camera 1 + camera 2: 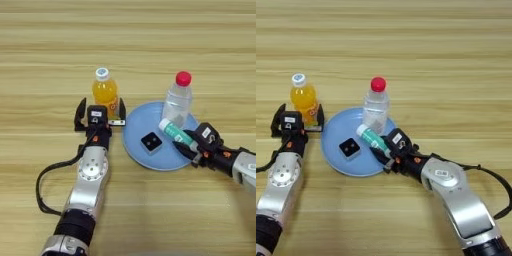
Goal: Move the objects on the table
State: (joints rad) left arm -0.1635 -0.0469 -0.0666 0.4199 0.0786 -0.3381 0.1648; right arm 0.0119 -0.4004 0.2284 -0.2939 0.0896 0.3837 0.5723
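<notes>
On the wooden counter (pixel 45 60), the left gripper (pixel 100 113) stands with jaws spread wide just before the orange-drink bottle (pixel 105 90). The right gripper (pixel 382 152) clamps the white-and-green stick tube (pixel 372 137) over the blue plate (pixel 331 135), beside the black block (pixel 349 148) and red-capped clear bottle (pixel 376 107).
</notes>
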